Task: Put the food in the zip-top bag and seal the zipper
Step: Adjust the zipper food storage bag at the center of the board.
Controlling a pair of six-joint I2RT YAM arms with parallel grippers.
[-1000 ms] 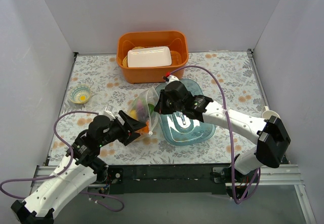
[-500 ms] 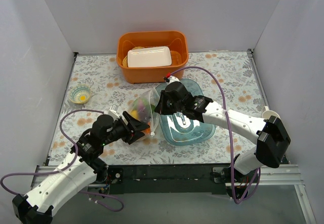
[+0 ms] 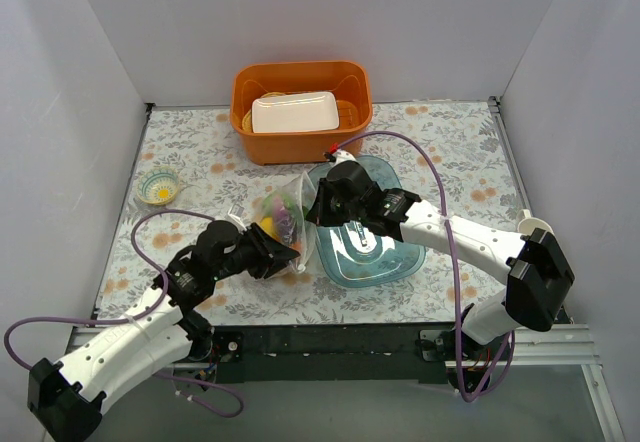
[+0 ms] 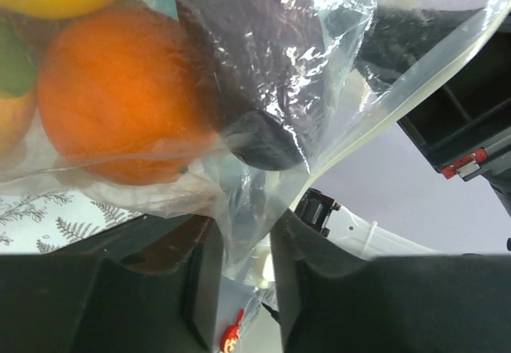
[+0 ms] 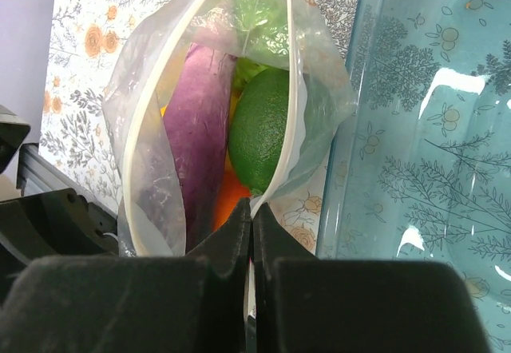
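Looks like the food (image 5: pixel 259 129) is in the bag (image 5: pixel 152 129). We don't spot any loose pieces, so going by that, what's left is the sealing.

The right gripper (image 5: pixel 251 212) is pressed together and pinching one side of the zipper (image 5: pixel 293 73) strip, away from the corner where the two sides meet. Just past its fingertips the mouth gapes wide, with the eggplant (image 5: pixel 200 121) and a green fruit (image 5: pixel 263 109) packed right up in the opening.

The left gripper (image 4: pixel 246 237) has its fingers a narrow gap apart, with a fold of the bag's film hanging down between them. We can't tell if it's actually biting yet. The orange (image 4: pixel 120 105) sits right above those fingers.

How we'd do this bit:
- Make sure the left hand clamps only film or strip, not the orange bulging just above it.
- Pull the left hand gently away from the right one so the two strip halves lie flat against each other.
- The eggplant probably needs to settle deeper first, or it props the mouth open.
- The tray (image 5: pixel 415 129) is right beside the right hand, so keep the pull going the other way.

That film looks slippery, so go slow.
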